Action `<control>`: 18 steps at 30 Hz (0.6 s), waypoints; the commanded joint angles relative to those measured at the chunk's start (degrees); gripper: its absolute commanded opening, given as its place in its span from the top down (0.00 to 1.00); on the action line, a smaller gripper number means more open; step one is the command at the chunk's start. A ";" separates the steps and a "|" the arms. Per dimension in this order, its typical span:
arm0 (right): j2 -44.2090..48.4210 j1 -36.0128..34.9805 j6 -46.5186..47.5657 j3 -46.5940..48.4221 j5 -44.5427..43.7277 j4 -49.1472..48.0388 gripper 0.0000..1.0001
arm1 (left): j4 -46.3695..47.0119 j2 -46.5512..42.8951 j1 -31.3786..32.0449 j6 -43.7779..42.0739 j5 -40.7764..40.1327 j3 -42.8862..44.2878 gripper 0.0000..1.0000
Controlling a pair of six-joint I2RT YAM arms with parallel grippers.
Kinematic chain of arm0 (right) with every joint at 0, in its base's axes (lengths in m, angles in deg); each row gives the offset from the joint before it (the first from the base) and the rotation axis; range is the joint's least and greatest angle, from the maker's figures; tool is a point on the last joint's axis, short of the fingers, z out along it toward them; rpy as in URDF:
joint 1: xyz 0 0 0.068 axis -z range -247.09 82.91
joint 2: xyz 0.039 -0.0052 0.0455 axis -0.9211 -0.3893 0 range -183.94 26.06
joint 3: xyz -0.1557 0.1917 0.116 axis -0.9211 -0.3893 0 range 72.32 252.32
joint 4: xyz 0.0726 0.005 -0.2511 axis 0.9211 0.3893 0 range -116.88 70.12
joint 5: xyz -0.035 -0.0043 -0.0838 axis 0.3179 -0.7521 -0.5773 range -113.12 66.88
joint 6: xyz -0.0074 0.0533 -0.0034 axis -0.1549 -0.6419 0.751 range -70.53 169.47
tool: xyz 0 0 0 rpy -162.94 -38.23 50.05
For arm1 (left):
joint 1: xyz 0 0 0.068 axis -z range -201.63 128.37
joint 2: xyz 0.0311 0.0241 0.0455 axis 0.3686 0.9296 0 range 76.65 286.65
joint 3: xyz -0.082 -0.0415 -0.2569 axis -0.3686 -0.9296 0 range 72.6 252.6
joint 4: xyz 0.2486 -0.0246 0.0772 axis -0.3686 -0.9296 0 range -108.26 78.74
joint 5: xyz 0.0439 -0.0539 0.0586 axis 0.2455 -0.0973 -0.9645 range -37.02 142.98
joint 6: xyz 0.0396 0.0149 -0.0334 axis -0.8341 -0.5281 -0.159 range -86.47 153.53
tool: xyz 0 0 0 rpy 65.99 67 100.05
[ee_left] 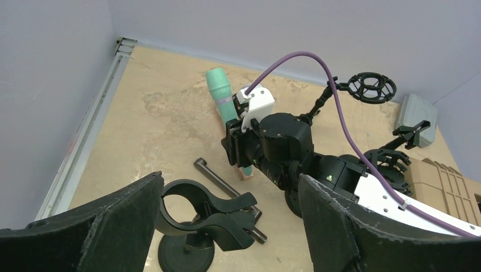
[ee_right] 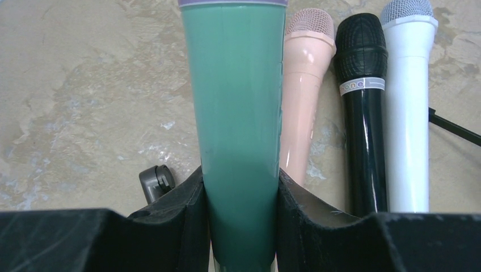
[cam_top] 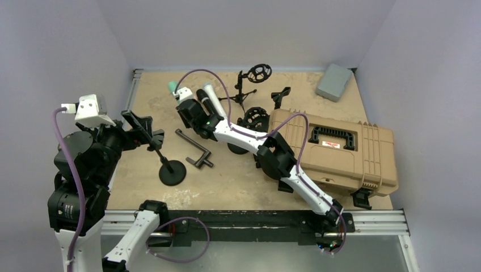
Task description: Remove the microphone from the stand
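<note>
A green microphone (ee_right: 238, 113) is clamped between the pads of my right gripper (ee_right: 239, 192), which is shut on its body. In the top view that gripper (cam_top: 182, 105) holds the green microphone (cam_top: 171, 86) at the back left of the table, well away from the stand. The black stand (cam_top: 172, 172) has a round base, and its spring clip (ee_left: 204, 212) holds nothing. My left gripper (ee_left: 230, 192) stands open with the clip between its wide-spread fingers. From the left wrist view the microphone (ee_left: 220, 93) is tilted, its head toward the back wall.
Pink (ee_right: 303, 85), black (ee_right: 363, 113) and white (ee_right: 405, 113) microphones lie side by side under the right gripper. A black L-shaped rod (cam_top: 193, 148) lies beside the stand. A tan case (cam_top: 340, 150), a grey pad (cam_top: 334, 82) and other black stands (cam_top: 249, 85) occupy the right and back.
</note>
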 commanded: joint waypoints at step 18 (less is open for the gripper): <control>1.18 -1.51 0.88 1.96 -2.82 1.45 0.47 | -0.47 0.26 0.28 1.41 2.88 2.26 0.15</control>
